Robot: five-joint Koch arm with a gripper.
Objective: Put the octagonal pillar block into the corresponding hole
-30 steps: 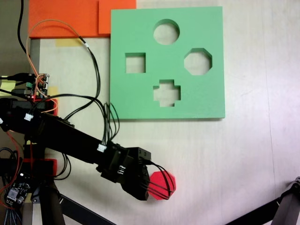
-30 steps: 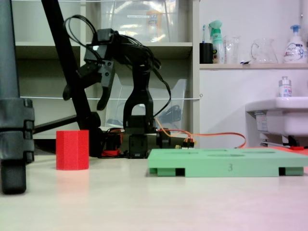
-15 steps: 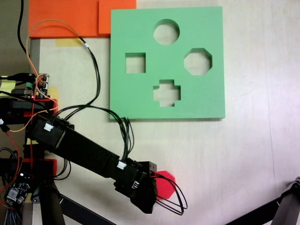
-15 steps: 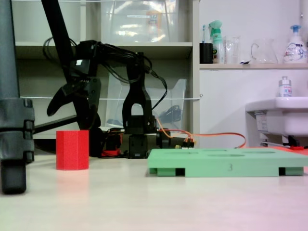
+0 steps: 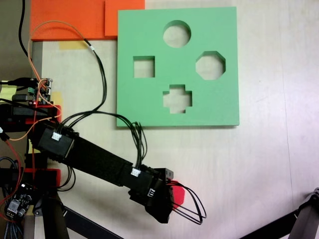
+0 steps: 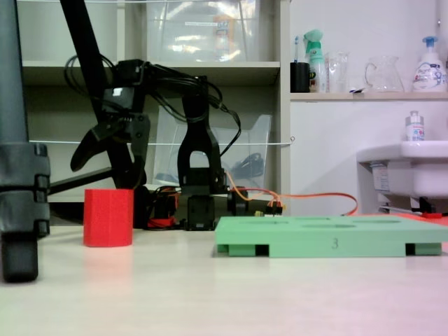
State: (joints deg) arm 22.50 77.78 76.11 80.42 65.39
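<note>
On the pale tabletop (image 5: 259, 169), at the left of the downward-looking fixed view, the black Koch arm (image 5: 89, 157) stretches from its base by the orange-red foam sheet (image 5: 70, 17) toward the lower middle, trailing black cables (image 5: 102, 74). Its gripper (image 6: 105, 164) hangs over the small bright red foam octagonal pillar block (image 5: 178, 195), which that view shows only as a red sliver at the right of the black wrist housing. In the low side-on fixed view the block (image 6: 108, 217) stands upright on the table at the left, well apart from the board, beside a thick dark tripod leg (image 6: 17, 203). There the two black jaws are spread apart with a clear gap between them, their tips just above the block's top; whether the longer one touches it I cannot tell. Further right lies the square green foam board (image 5: 149, 99) with round, square, cross-shaped and eight-sided cutouts; the eight-sided hole (image 5: 210, 65) sits at its right side, open, with the table showing through. In the side view the board (image 6: 329, 241) lies flat on short feet, and behind it are shelves, bottles and a white sink (image 6: 406, 168).
</note>
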